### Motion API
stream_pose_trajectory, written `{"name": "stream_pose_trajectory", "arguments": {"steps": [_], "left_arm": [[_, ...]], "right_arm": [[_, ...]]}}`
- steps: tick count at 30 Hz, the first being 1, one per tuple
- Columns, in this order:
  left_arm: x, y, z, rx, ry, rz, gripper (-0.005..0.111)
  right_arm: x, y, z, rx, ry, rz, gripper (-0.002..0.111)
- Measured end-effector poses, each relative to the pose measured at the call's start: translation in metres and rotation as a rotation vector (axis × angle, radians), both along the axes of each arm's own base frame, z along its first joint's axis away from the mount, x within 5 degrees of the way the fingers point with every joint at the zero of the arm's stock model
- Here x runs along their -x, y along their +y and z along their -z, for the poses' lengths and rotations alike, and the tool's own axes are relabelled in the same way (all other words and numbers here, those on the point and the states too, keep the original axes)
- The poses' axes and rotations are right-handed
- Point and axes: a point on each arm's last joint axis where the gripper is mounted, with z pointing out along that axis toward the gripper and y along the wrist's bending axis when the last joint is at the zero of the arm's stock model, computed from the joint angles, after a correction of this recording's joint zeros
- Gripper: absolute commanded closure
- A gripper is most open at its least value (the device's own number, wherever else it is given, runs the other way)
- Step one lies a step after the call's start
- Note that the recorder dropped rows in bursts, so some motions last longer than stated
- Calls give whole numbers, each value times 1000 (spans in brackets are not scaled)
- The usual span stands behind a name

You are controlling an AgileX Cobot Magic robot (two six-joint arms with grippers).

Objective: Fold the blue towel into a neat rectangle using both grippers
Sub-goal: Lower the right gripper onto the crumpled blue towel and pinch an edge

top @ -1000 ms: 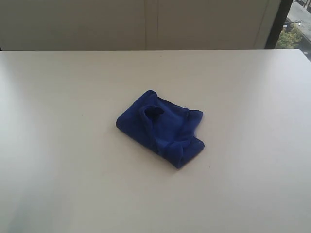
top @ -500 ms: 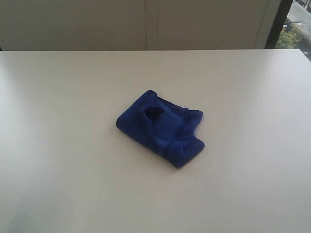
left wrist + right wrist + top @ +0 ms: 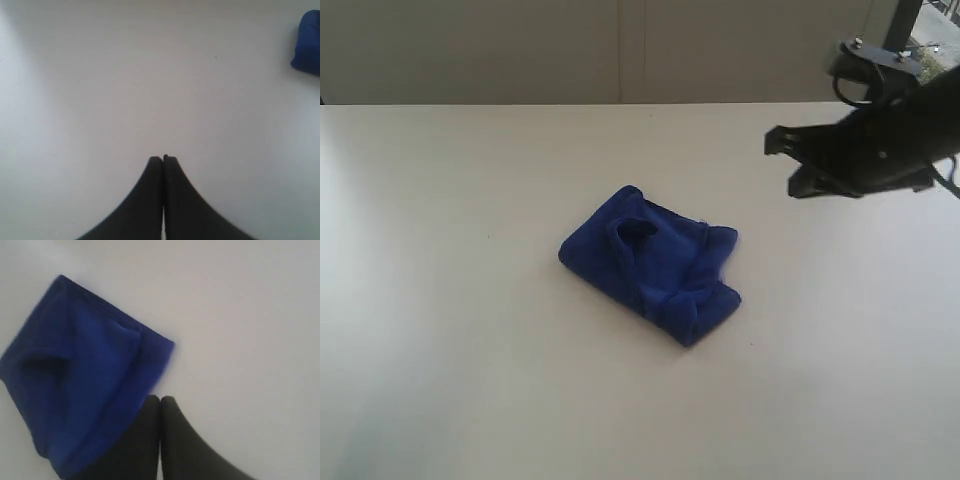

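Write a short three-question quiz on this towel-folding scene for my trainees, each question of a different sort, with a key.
1. True or false: the blue towel lies spread out flat in a single layer.
2. Multiple choice: the right arm in the exterior view is A) gripping the towel, B) above the table, clear of the towel, C) pressing the towel flat.
3. Fill in: the left gripper has its jaws ____.
Key: 1 false; 2 B; 3 shut.
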Motion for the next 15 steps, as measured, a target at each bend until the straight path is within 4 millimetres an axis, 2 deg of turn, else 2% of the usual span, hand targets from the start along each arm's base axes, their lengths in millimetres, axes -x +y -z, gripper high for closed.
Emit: {"name": "stream_pose_trajectory", "arguments": {"steps": [1, 2, 5, 6, 8, 15], "left_arm": [[0, 0, 0, 0, 0, 0, 107], [0, 0, 0, 0, 0, 0, 107], [0, 0, 0, 0, 0, 0, 107], [0, 0, 0, 0, 0, 0, 107], [0, 0, 0, 0, 0, 0, 107], [0, 0, 0, 0, 0, 0, 107]], "right_arm": [[-15, 14, 2, -5, -16, -27, 108], [-20, 20, 5, -3, -17, -40, 107], [-41, 45, 50, 26, 41, -79, 92], [-44, 49, 58, 29, 58, -86, 88], [-49, 56, 70, 23, 80, -87, 83], [-65, 68, 96, 9, 91, -62, 82]]}}
